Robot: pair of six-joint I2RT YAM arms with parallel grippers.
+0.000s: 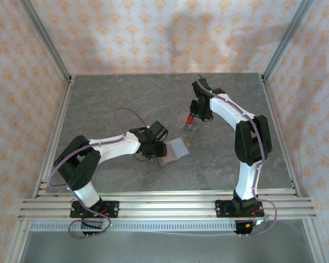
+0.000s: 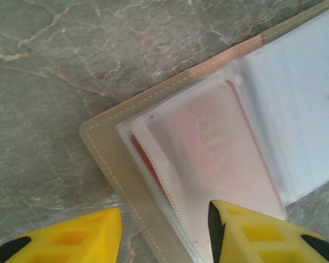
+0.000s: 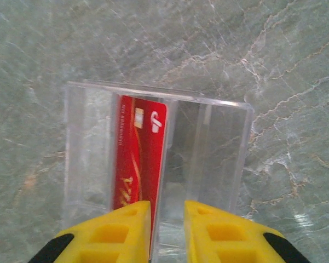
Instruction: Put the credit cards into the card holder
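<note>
**Card holder open on table; one card sleeved, one card in rack.**
Card holder [image 1: 177, 149] lies opened flat near the middle of the table [image 1: 98, 104], pale grey inside up, olive-brown border showing. Left claw [image 2: 164, 235] hangs at its left side with fingers partly open, holding nothing. One finger is above bare table, the other above the clear sleeves. A reddish card [image 2: 219, 148] sits inside a sleeve (lettering blurred through the plastic). Clear rack [image 3: 219, 148] stands just far-right of the holder, apart from it. A red card [image 3: 139, 159] stands upright in one slot. Right claw [image 3: 167, 230] is over the rack, fingers close together with a narrow gap. The card's lower end passes behind one finger; cannot tell whether it is gripped.
</note>
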